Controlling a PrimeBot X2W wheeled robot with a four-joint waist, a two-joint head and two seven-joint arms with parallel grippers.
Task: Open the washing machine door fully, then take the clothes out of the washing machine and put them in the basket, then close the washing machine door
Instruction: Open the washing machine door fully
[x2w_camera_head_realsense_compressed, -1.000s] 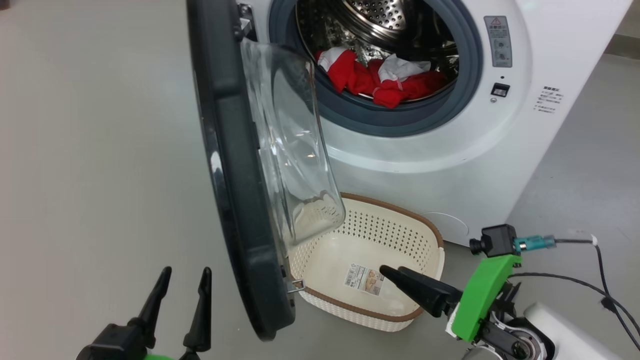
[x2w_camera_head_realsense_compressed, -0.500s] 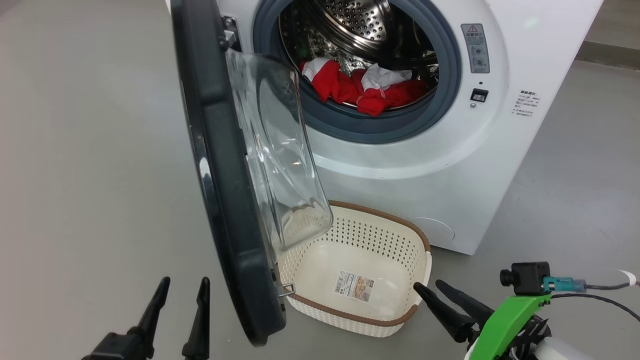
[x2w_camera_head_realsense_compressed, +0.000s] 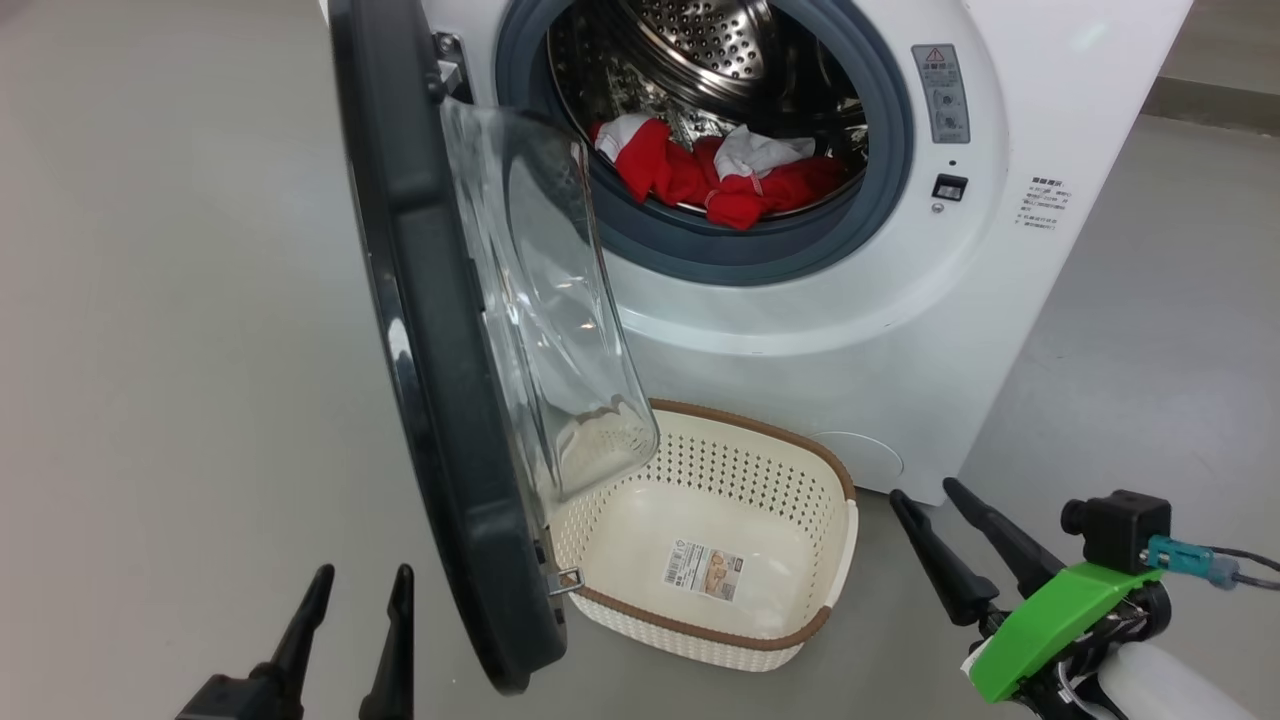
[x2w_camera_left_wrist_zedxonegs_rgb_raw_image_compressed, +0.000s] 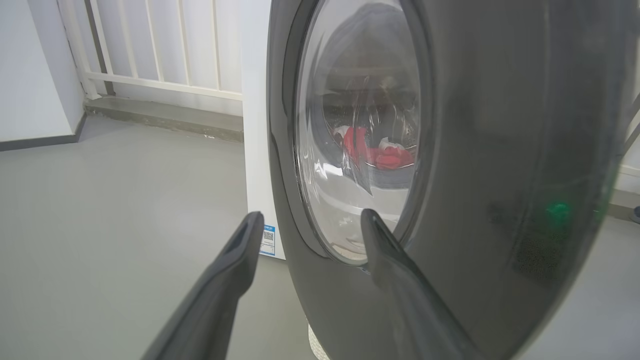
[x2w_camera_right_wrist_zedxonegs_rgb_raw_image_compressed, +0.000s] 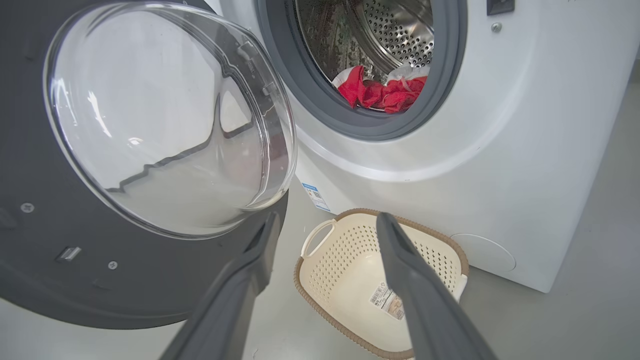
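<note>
Grey smooth floor (x2w_camera_head_realsense_compressed: 150, 300) carries the big white front-loading washing machine (x2w_camera_head_realsense_compressed: 900, 330), whose round black-rimmed door (x2w_camera_head_realsense_compressed: 430, 400) with its clear glass bowl stands swung open. Red-and-white fabric clothes (x2w_camera_head_realsense_compressed: 730, 180) lie in the steel drum (x2w_camera_head_realsense_compressed: 720, 40). A cream perforated plastic basket (x2w_camera_head_realsense_compressed: 745, 470) sits just below the opening. Left pincer (x2w_camera_head_realsense_compressed: 364, 572) and right pincer (x2w_camera_head_realsense_compressed: 920, 488) hover spread, pinching nothing.

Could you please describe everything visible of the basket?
The basket is a cream perforated plastic tub, a rounded rectangle with a brown woven-look rim, white side handles and a paper label inside. It stands upright and empty on the grey floor before the washing machine, partly under the open door.
</note>
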